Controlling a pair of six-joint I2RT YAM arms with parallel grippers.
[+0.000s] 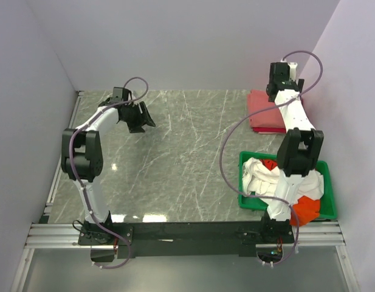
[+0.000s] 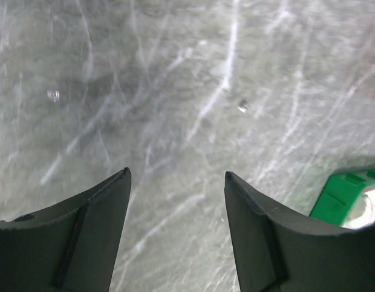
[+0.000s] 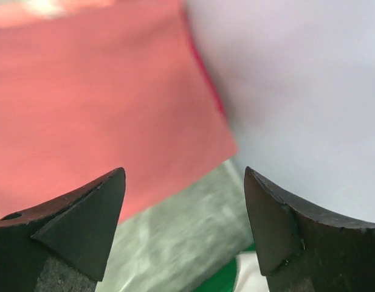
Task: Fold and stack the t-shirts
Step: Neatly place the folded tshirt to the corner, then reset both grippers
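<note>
Right wrist view: right gripper (image 3: 183, 175) jaws gaped empty above the folded salmon t-shirt (image 3: 84, 97); left gripper (image 2: 178, 177) also open, empty. Lifting straight would spare folds.

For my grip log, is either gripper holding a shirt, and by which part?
Nothing held: left gripper and right gripper both open and empty.

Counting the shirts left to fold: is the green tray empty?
No, white t-shirts lie heaped in the green tray, with an orange t-shirt at its near edge.
</note>
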